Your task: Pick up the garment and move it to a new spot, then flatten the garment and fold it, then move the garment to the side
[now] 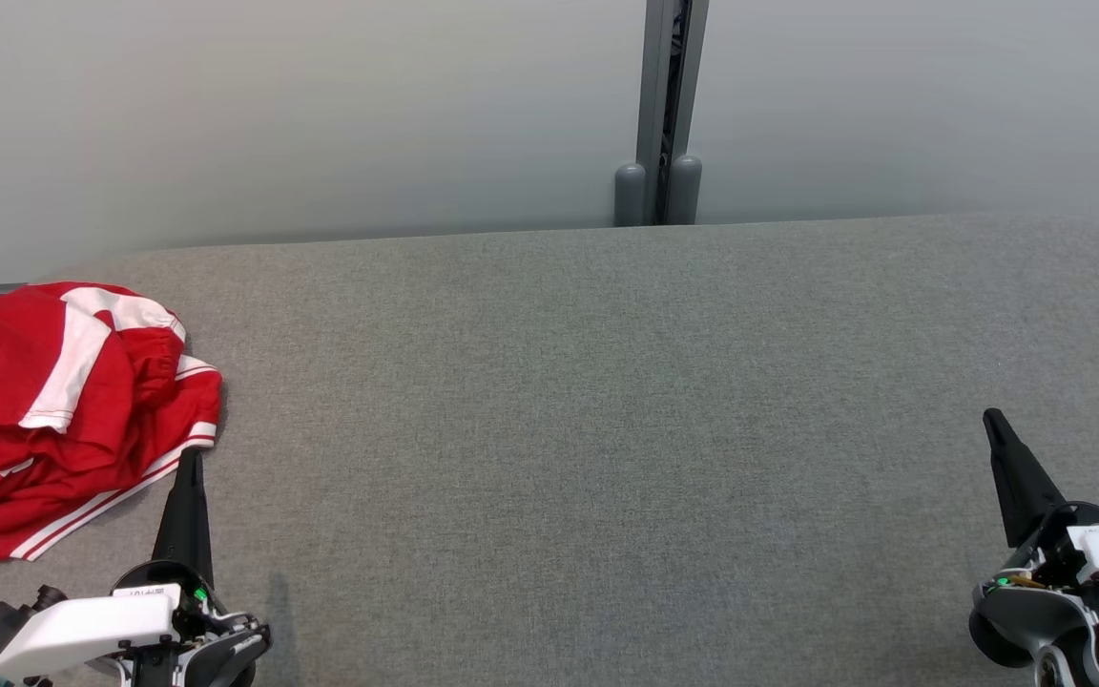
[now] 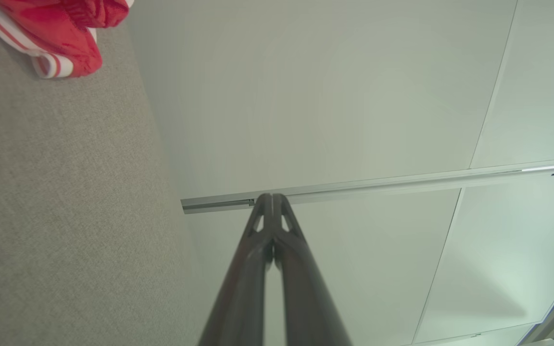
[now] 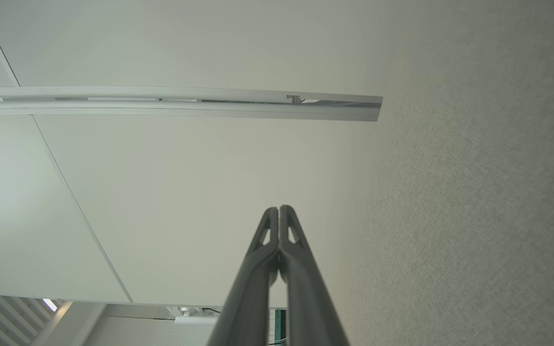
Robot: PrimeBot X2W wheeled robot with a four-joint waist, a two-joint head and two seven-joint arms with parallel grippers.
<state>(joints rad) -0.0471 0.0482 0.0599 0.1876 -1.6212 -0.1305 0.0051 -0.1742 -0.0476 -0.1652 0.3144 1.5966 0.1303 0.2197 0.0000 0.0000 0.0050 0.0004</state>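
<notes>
Left gripper (image 1: 190,458) and right gripper (image 1: 992,417) each closed tight (tips meeting), crumpled red garment (image 1: 63,410) beside the left

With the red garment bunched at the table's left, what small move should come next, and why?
Probably open the left gripper and ease it onto the garment: that gripper is shut and empty, with its tip held well above the table.

Head view looks down over the grey table (image 1: 549,429); both wrist views skim it toward the wall (image 1: 321,114).
</notes>
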